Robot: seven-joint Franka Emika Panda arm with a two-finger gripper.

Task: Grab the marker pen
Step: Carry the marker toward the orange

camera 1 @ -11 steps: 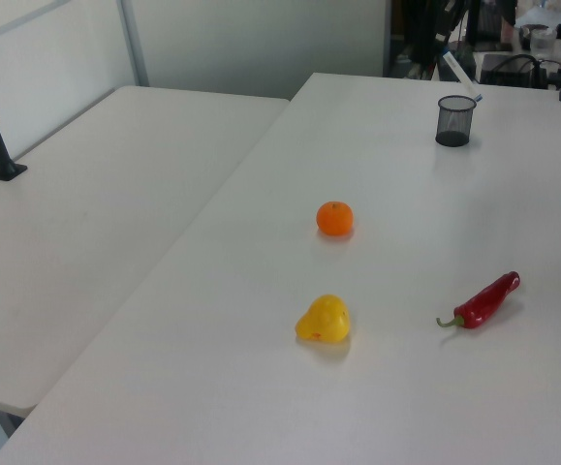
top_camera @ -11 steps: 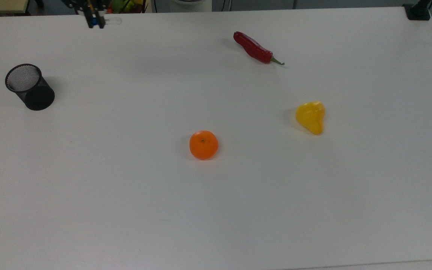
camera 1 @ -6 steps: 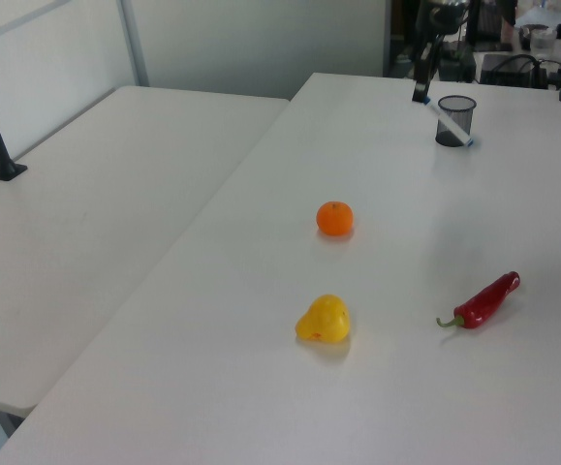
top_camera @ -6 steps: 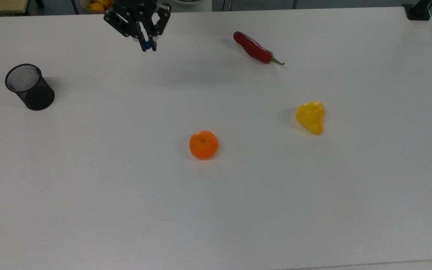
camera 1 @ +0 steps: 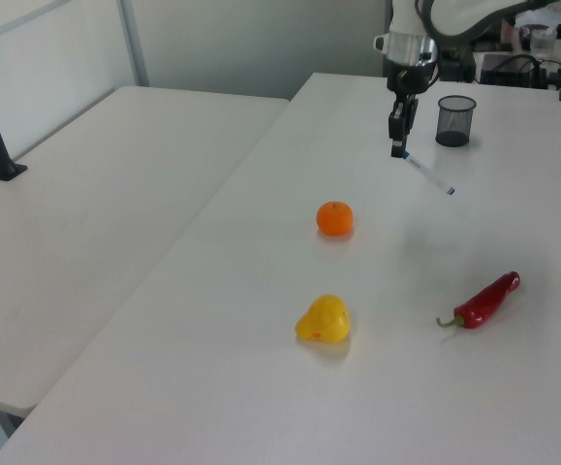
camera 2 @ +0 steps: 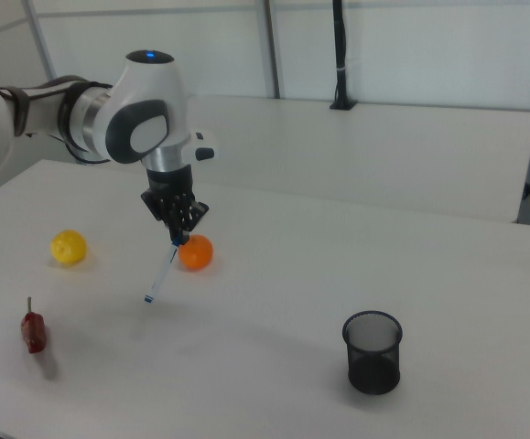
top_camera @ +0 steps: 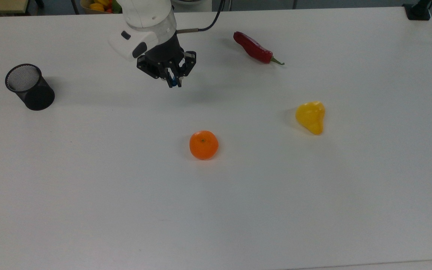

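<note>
I had the tabletop (top_camera: 88,187) carrying four things well apart from one another: a black mesh cup (top_camera: 29,87) at the top view's left, a yellow pepper (top_camera: 311,116) and a red chilli (top_camera: 256,48) toward the top view's right, and an orange (top_camera: 203,144) near the middle. From that spacing I judged no neighbour was likely to foul the arm.

The end effector (camera 2: 178,236) hung above the tabletop between the mesh cup and the chilli, its fingers pinched onto the marker pen (camera 1: 424,173) at the blue-capped end. As I read it, gripping at one end let the rest of the barrel hang free.

The marker pen was in the air, off the surface, with its long axis tilted rather than plumb. In the right view its capped end sat up in the grip and its small blue tip pointed down and toward the right view's left; in the left view the barrel slanted down toward the left view's right.
</note>
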